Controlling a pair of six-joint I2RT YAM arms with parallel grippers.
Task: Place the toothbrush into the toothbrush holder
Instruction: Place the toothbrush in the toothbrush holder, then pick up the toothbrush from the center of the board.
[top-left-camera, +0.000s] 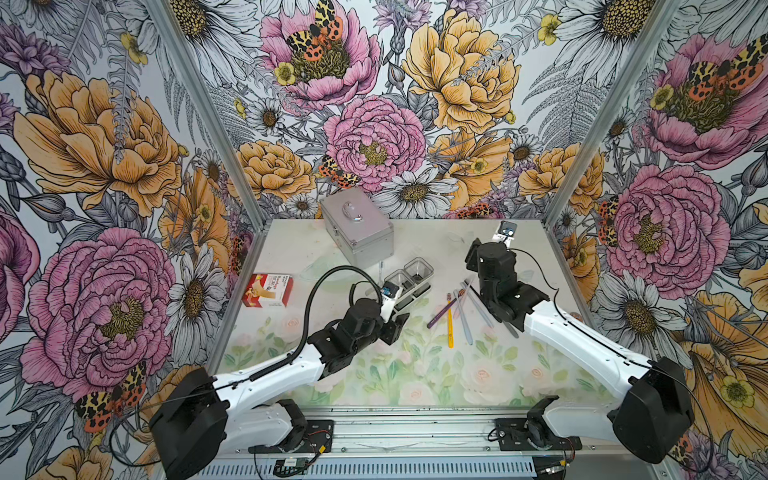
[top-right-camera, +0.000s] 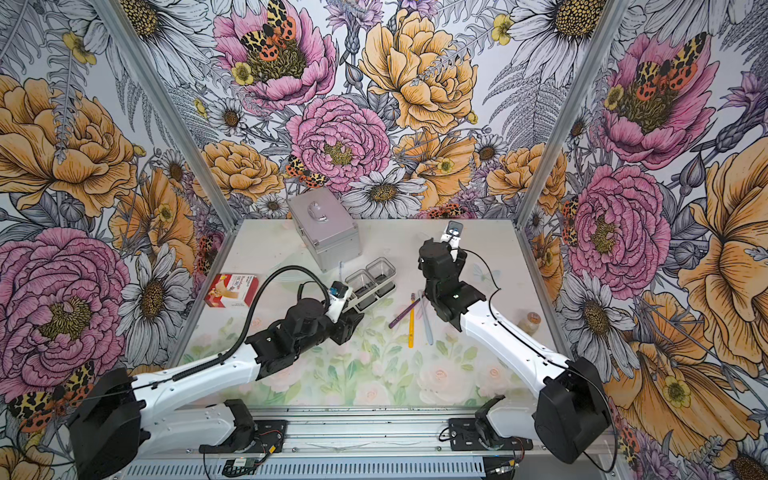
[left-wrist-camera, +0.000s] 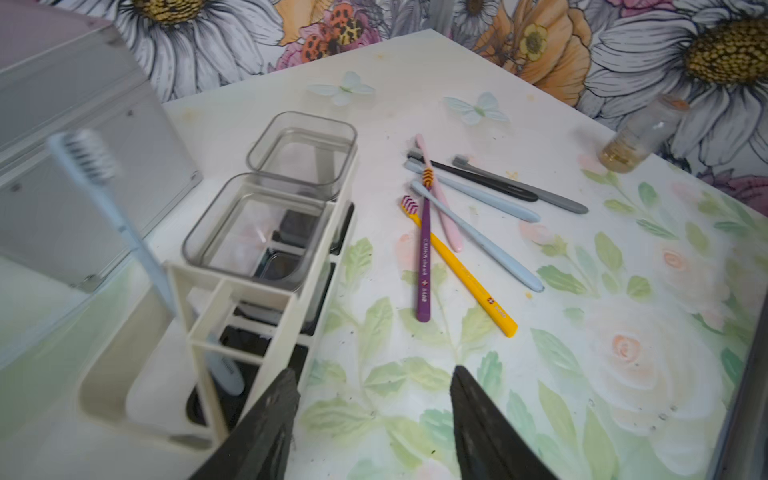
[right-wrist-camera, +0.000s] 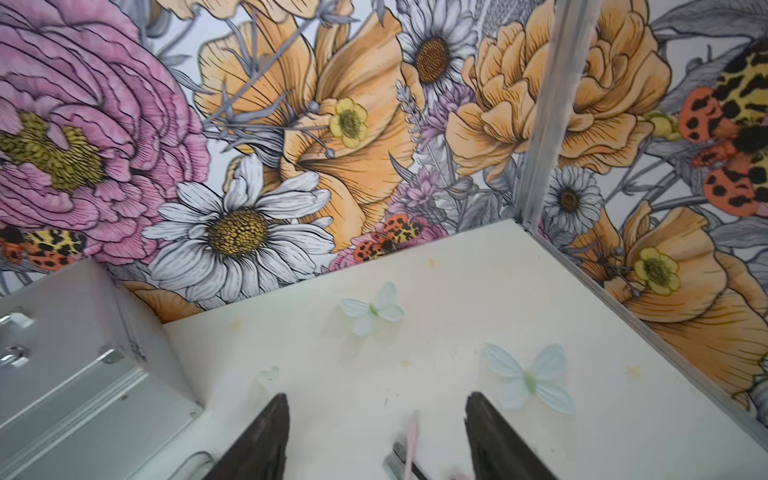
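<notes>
Loose toothbrushes (top-left-camera: 449, 324) lie at three o'clock from the toothbrush holder (left-wrist-camera: 259, 289), handles running roughly twelve to six. My right gripper (right-wrist-camera: 377, 397), the nearer one, hovers spread and empty over the pink toothbrush (right-wrist-camera: 411, 440) head. My left gripper (left-wrist-camera: 373, 370) is spread and empty beside the holder.

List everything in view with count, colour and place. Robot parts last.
toothbrush holder: one, white frame with two clear cups, mid-table in front of the case.
standing toothbrush: one, pale blue, upright in the holder's white end compartment.
loose toothbrushes: seven (purple, yellow, pink, black, grey, two pale blue), lying crossed beside the holder.
case: one, silver, at the back.
box: one, red and white, left side.
bottle: one, clear with amber contents, by the right wall.
table: one, pale floral.
left pincer: black, open, empty, by the holder's white end.
right pincer: black, open, over the loose brush heads.
</notes>
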